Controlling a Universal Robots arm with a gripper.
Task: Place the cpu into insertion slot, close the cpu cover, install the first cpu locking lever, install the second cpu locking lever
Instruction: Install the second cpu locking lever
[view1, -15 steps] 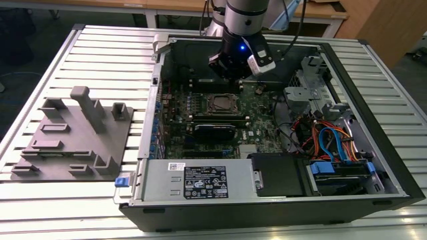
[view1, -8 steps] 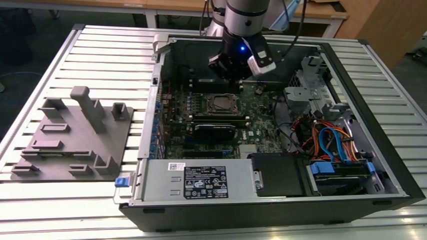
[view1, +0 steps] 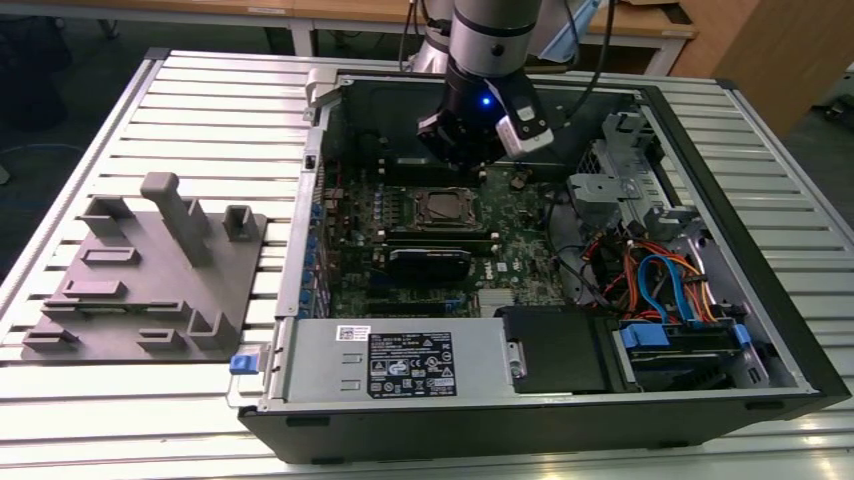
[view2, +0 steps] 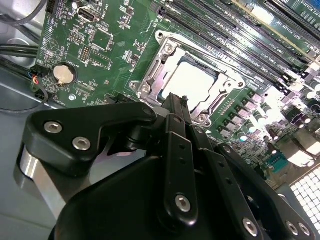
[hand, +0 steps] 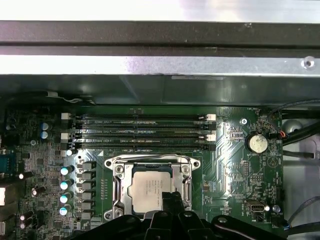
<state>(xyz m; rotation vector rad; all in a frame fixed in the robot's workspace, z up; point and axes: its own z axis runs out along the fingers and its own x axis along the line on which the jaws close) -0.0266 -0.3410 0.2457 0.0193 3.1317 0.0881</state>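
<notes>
Black gripper (view2: 175, 102) (fingers together, empty) is poised at the cpu cover's (hand: 152, 161) edge; the cpu (hand: 150, 187) is seated, cover closed.

The cpu (hand: 150, 187) shows a smooth, pale silver-grey metal face with a soft sheen, glaring almost white in the second wrist view (view2: 189, 82). The cpu cover (hand: 116, 175) around it is thin bright metal, shiny at the edges. The motherboard (hand: 235, 165) is glossy green laminate; its coin cell (hand: 257, 143) is polished metal. The gripper (view2: 172, 107) is matt black, perhaps anodised metal, with bright screw heads. The computer case (view1: 747, 190) looks like dull grey sheet steel, the table (view1: 200, 110) ribbed pale aluminium.
</notes>
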